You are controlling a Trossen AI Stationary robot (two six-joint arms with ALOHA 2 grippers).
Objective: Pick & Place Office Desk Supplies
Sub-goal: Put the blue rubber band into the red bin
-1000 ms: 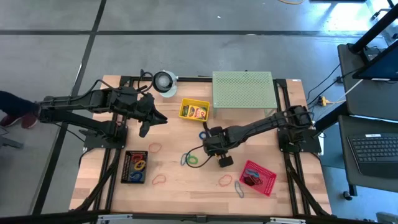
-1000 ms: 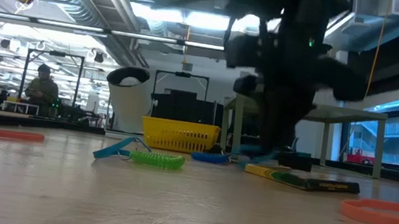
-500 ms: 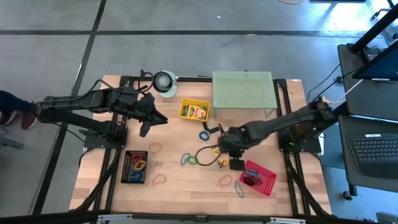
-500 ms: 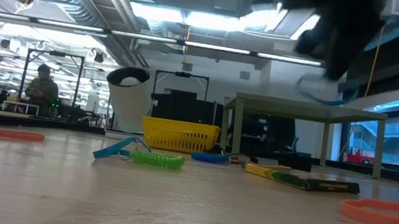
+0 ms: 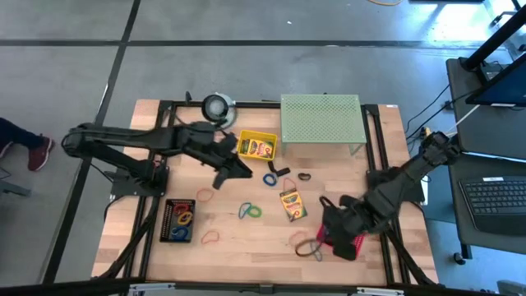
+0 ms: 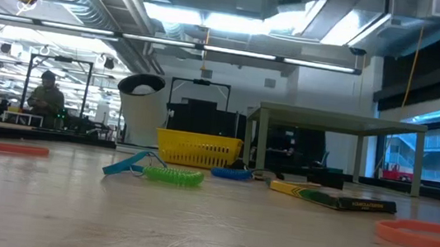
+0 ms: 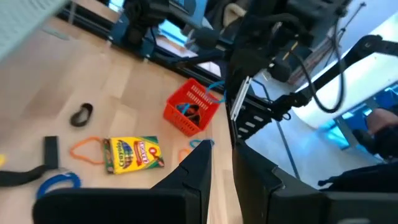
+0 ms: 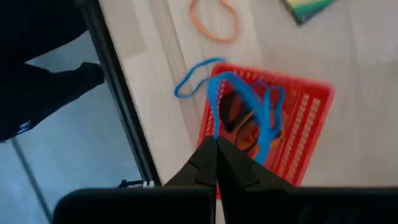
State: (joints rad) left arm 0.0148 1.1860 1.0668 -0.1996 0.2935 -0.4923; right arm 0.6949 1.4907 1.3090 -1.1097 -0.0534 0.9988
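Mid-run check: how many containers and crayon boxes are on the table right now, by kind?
Yellow basket: 1
Red basket: 1
Black tray: 1
Crayon boxes: 2, boxed one, loose one
Total: 5

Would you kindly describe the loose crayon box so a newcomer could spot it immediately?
Start at the pale green perforated stand at the table's far edge. Nearer than it, mid-table, lies the crayon box, flat on bare wood; the other crayon box sits inside a yellow basket.
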